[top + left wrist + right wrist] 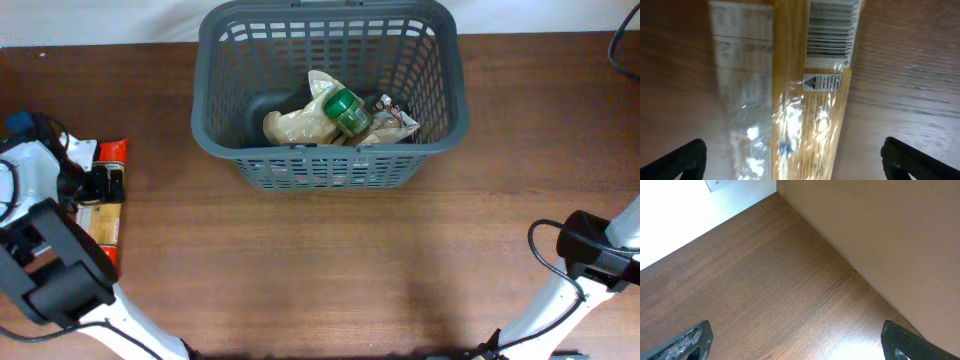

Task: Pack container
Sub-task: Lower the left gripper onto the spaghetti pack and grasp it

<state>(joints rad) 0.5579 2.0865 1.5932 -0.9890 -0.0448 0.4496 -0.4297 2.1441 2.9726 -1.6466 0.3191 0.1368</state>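
The large dark grey slotted plastic basket [325, 172] sits on the brown wooden counter [330, 270], ahead and right of the left end effector [795, 157], with a pale bag [295, 122] and green-lidded jar [347, 110] inside. That end effector hangs wide open and empty, straddling a clear-wrapped yellow packet [810, 100], probably lining up a grasp. The right end effector [795, 340] is also spread open and empty, out of the way.

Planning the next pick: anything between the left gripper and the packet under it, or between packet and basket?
Nothing visible. The left gripper hangs open directly over the packet; only bare table lies between it and the basket.
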